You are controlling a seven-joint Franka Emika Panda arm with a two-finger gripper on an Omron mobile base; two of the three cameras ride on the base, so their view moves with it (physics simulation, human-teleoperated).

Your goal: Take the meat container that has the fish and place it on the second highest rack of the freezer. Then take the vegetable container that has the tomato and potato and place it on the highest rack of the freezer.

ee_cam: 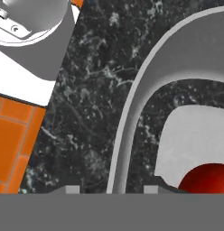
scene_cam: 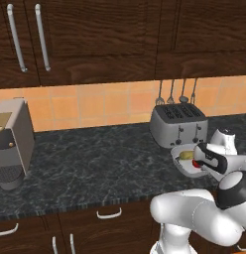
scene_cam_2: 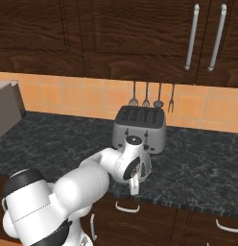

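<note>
left base view: vegetable container (scene_cam: 180, 163) with tomato (scene_cam: 196, 163) and potato (scene_cam: 185, 156) sits right of centre on the counter (scene_cam: 95, 163) in front of the toaster (scene_cam: 177, 124), wrist right over it, so i'd say the second step's grasp is in hand. right base view: arm curls to centre frame, hand hides the container below the toaster, freezer not seen. hand view: gripper (ee_cam: 112, 189) tips straddle the container rim at bottom centre, tomato lower right; can't tell if clenched yet, next it needs a firm pinch then lift.

One toaster (scene_cam: 178, 125), one coffee machine (scene_cam: 12, 141) (four hanging utensils (scene_cam: 176, 93)).
</note>
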